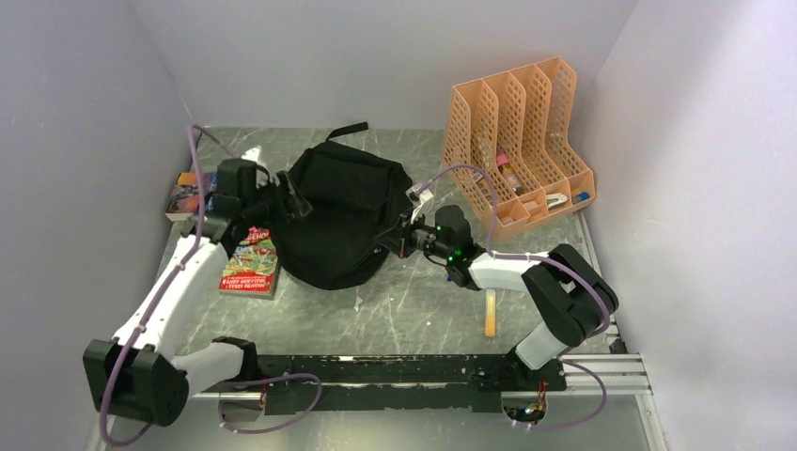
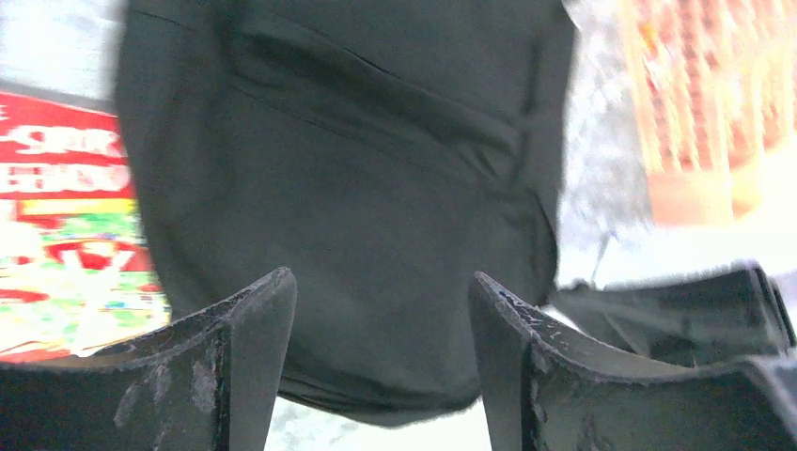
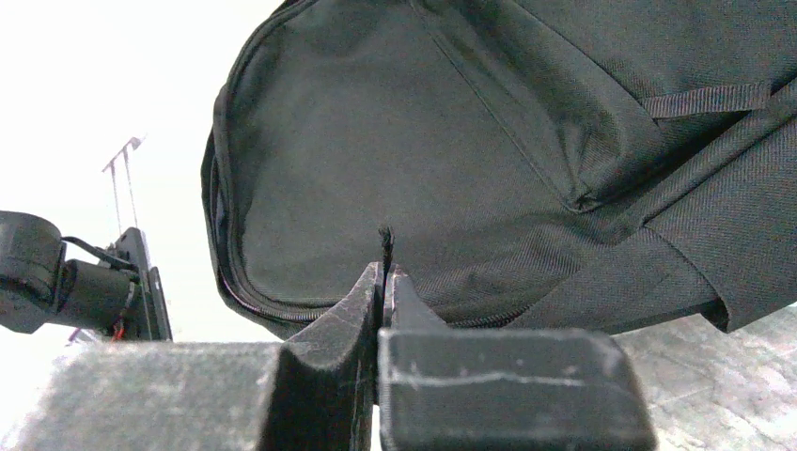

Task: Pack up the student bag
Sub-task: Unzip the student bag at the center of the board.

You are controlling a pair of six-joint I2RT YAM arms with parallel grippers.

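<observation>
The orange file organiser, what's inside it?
In the orange file organiser, a small bottle sits in a middle slot, and a white item and a blue one lie near the front. They are too small to identify; the mesh walls cover the rest.

The black student bag (image 1: 343, 216) lies mid-bench, nearer the far edge. The left gripper (image 1: 285, 199) is open above its left side, the right gripper (image 1: 393, 241) meets its right side. A red-covered book (image 1: 251, 264) and a second book (image 1: 186, 195) lie by the left edge; an orange file organiser (image 1: 517, 141) stands in the far right corner
</observation>
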